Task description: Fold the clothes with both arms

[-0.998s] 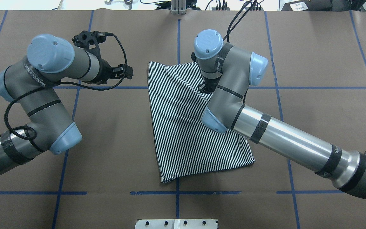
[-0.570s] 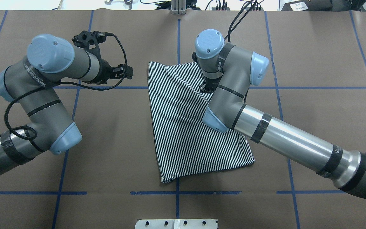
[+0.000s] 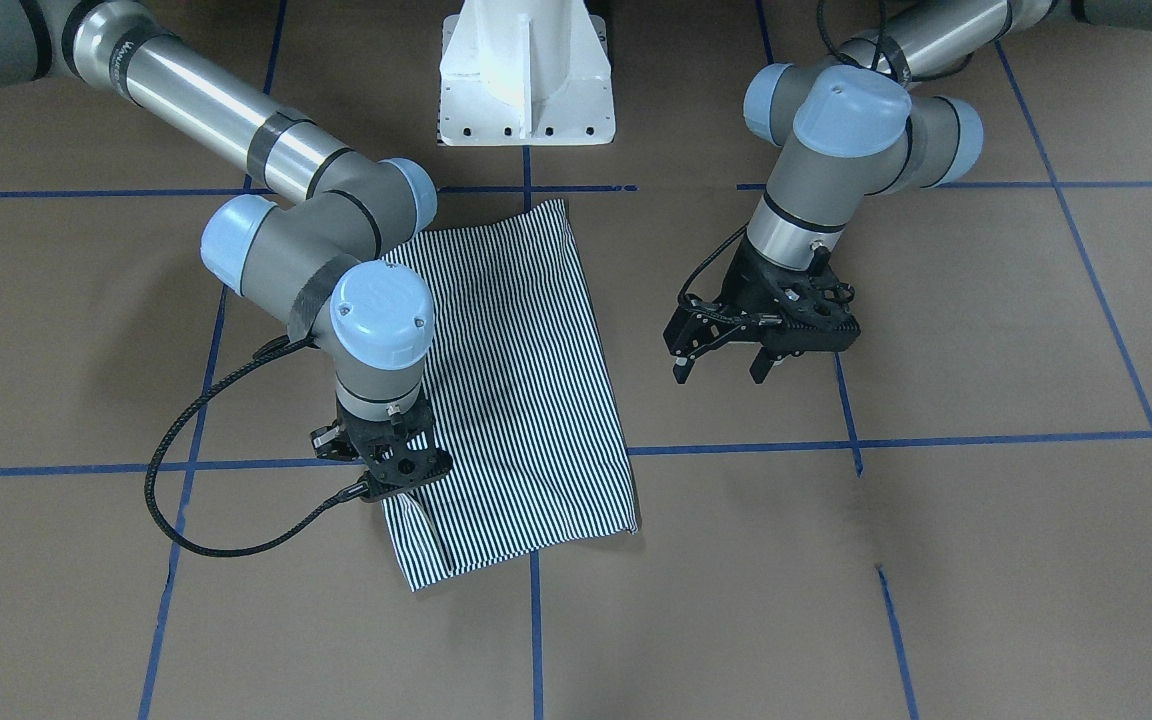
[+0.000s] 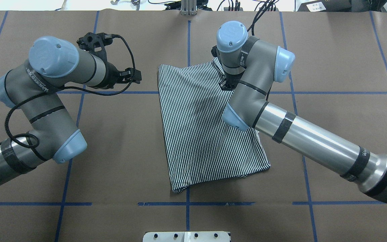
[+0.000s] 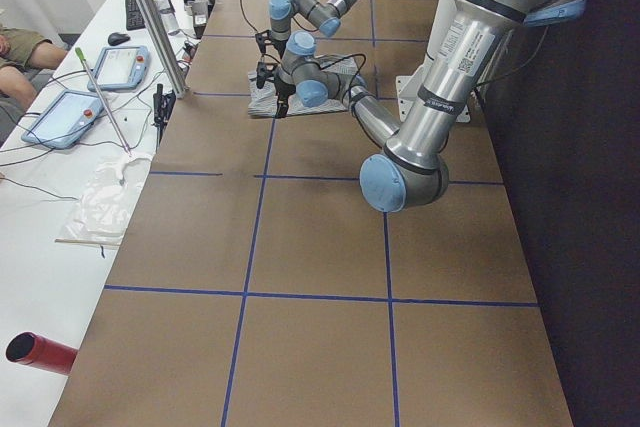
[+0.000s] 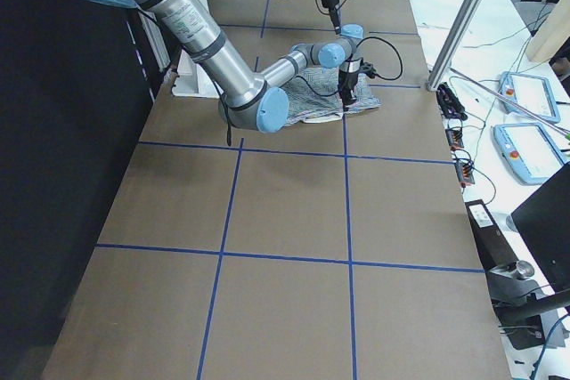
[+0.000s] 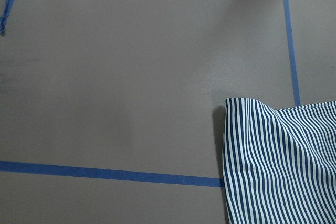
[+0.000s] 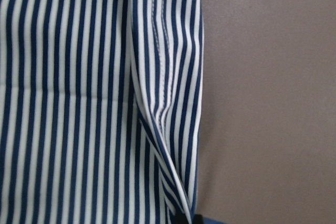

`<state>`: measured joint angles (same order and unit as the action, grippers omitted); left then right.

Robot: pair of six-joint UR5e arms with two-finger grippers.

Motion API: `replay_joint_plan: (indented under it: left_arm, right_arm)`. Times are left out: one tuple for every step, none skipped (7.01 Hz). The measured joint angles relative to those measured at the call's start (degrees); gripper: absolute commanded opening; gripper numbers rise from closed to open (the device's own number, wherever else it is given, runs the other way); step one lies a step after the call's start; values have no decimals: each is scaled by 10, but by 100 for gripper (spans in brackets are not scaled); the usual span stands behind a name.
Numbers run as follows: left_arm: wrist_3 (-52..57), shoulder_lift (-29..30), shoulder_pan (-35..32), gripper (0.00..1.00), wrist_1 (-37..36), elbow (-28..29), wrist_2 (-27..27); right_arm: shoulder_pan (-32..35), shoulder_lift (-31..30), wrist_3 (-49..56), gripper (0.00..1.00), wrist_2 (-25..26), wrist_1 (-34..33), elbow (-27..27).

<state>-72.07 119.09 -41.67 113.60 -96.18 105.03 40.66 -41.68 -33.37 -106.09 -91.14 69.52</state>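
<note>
Surface: brown paper-covered table point(image 4: 119, 141), ruled into squares by blue tape lines point(image 4: 113, 203).
Shirt: the navy-and-white striped polo shirt point(image 4: 197, 134) is folded into a long panel and lies mid-table across the centre line. Its collar, placket and logo are out of sight.
Right gripper: the right gripper point(image 3: 398, 482) points straight down at the shirt's far right edge. It is closed on a raised ridge of cloth, which the wrist camera shows running up into the fingertips.
Left gripper: the left gripper point(image 3: 719, 375) hovers over bare table left of the shirt, well apart from it, with its jaws spread and nothing held.
Writing: white letters on the left arm point(image 4: 42, 101) begin "WAND". The right arm point(image 4: 314, 141) shows "Wa". The rest is too small to read.
Surroundings: a white pedestal base point(image 3: 526, 80) stands at the robot's side, and a blue-edged tablet point(image 5: 120, 65) lies on a white side bench.
</note>
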Motion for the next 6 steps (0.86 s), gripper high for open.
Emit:
replay_joint_plan:
  left_arm:
    - [0, 0, 0, 100, 0, 0, 0]
    - [0, 0, 0, 100, 0, 0, 0]
    - [0, 0, 0, 100, 1, 0, 0]
    - [0, 0, 0, 100, 1, 0, 0]
    - [0, 1, 0, 100, 1, -1, 0]
    - [1, 1, -1, 100, 0, -2, 0]
  right_arm:
    - [1, -10, 0, 100, 1, 18, 0]
    - [6, -20, 1, 100, 1, 32, 0]
    - [15, -25, 8, 100, 1, 37, 0]
    - [25, -29, 22, 100, 2, 39, -2]
    - [34, -32, 40, 100, 2, 39, -7]
    - [44, -33, 57, 100, 2, 39, -12]
